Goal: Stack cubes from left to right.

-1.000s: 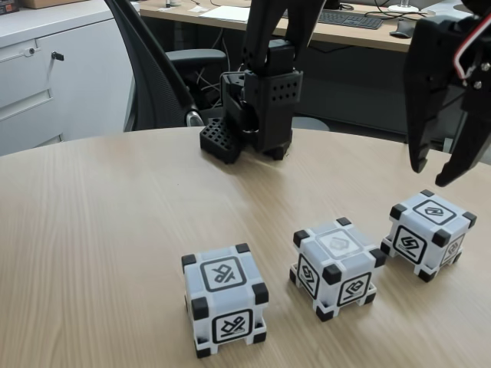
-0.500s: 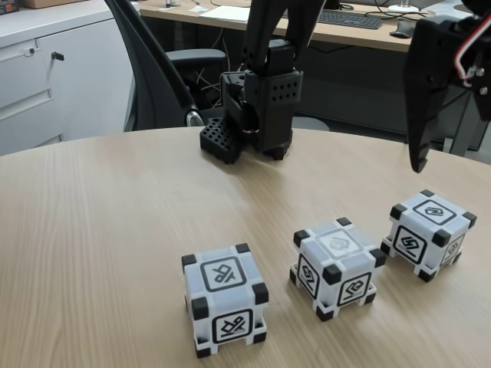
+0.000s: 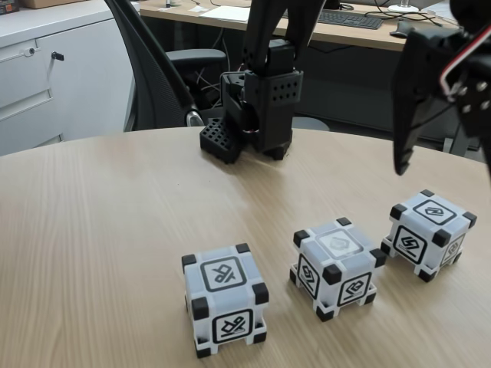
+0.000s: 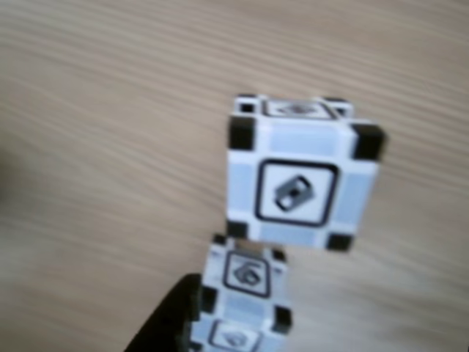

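Office corner behind a round, light wood-grain tabletop (image 3: 100,215).

A black mesh-backed office chair (image 3: 165,73) stands at the tabletop's far edge, a white cabinet with drawers (image 3: 46,77) off to the left. Further back, a long wooden desk (image 3: 345,32) carries a black keyboard (image 3: 349,18), a dark mouse (image 3: 400,31) and white paper sheets (image 3: 226,13).

We are noting a table (image 3: 100,222) showing pale, matt wood grain. Three cubes (image 3: 225,299) near its front edge are looking like smooth white plastic with black corners. The gripper (image 3: 430,165) is showing matt black plastic.
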